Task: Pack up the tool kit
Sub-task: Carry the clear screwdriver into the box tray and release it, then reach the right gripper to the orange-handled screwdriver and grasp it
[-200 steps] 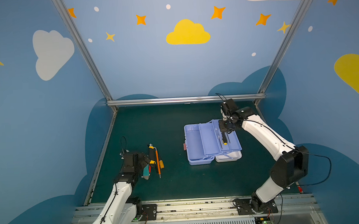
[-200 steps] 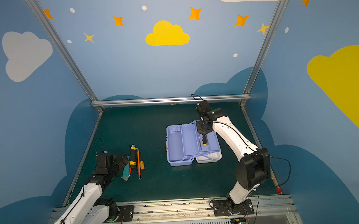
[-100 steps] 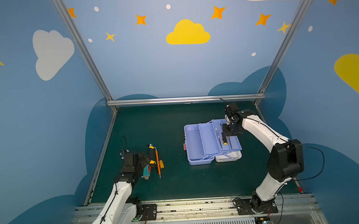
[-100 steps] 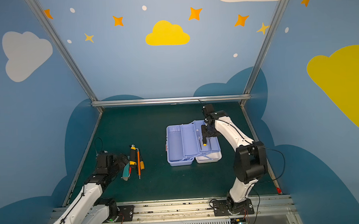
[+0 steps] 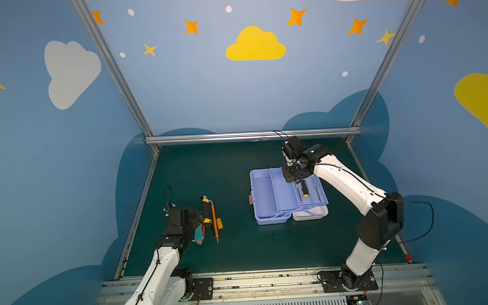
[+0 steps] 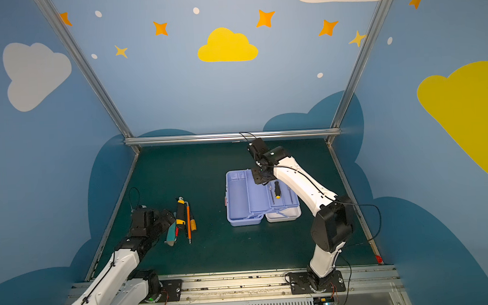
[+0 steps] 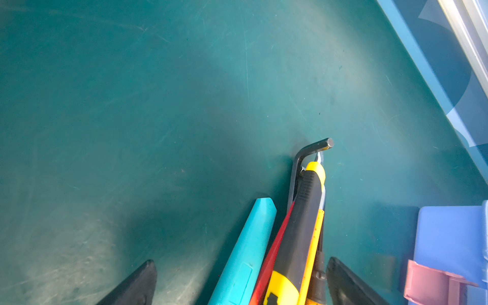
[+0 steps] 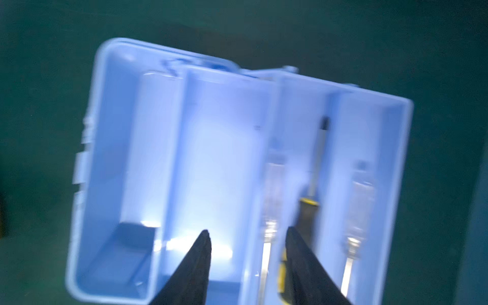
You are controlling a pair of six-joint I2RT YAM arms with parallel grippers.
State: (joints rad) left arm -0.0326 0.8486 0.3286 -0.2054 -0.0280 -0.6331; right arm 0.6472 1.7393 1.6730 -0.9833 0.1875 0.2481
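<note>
right pincer [image 8: 247, 230] parted, empty | screwdriver [image 8: 307, 211] just beside it in tool kit [image 8: 105, 158] | risk: lifting away could snag it | left pincer [image 7: 241, 260] wide open around bunched tools [image 7: 301, 227]: may grab several

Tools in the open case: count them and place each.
3, side by side in the tray: clear-handled screwdriver, black-and-yellow screwdriver in the middle, second clear-handled screwdriver. The right gripper may hide more.

My counter [image 5: 236, 254] is dark green; the tool kit [image 5: 264, 198] lavender-blue inside and outside, with a white lid; my knife [image 5: 198, 234] teal, the screwdriver [image 5: 304, 188] black-and-yellow.
</note>
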